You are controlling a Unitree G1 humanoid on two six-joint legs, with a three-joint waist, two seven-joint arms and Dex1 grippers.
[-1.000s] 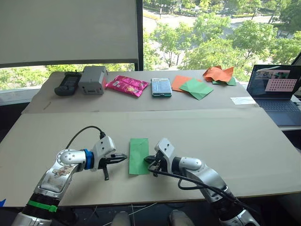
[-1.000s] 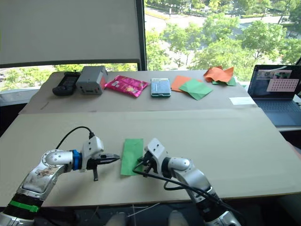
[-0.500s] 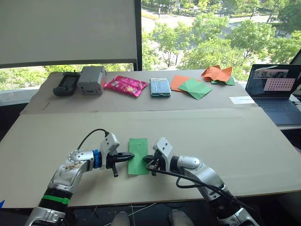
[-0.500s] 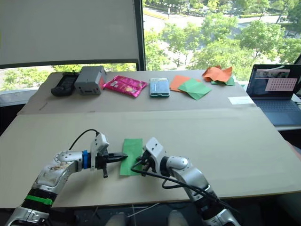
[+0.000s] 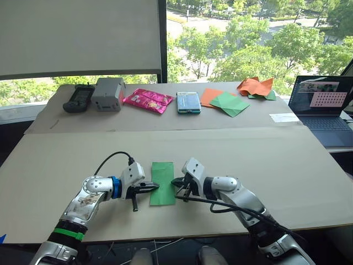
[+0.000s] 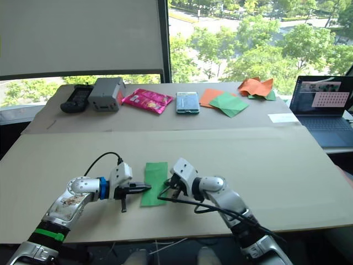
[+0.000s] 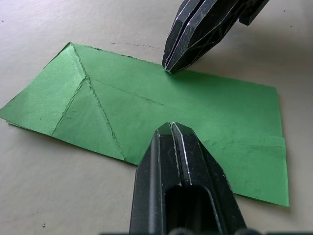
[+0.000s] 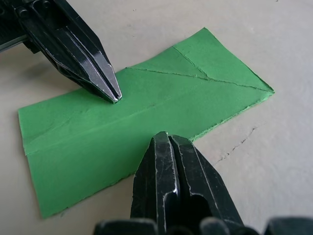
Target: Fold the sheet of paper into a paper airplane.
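The sheet of paper (image 5: 163,175) is bright green, folded into a narrow creased strip, and lies flat on the cardboard-covered table near its front edge. In the left wrist view the sheet of paper (image 7: 117,103) shows diagonal creases at one end. My left gripper (image 5: 156,187) is shut, its tip resting on the strip's left long edge. My right gripper (image 5: 175,182) is shut too, its tip touching the opposite long edge. In the right wrist view both tips press on the sheet of paper (image 8: 146,105) from opposite sides. Neither holds it.
On the far table lie a black controller (image 5: 80,98), a grey box (image 5: 108,94), a pink packet (image 5: 149,100), a teal case (image 5: 189,102), flat orange and green sheets (image 5: 226,102) and crumpled orange paper (image 5: 255,86). A laptop (image 5: 325,107) stands at the right.
My left gripper has moved right, from beside the strip onto its left edge. The right gripper has shifted slightly up along the right edge. The paper has not moved.
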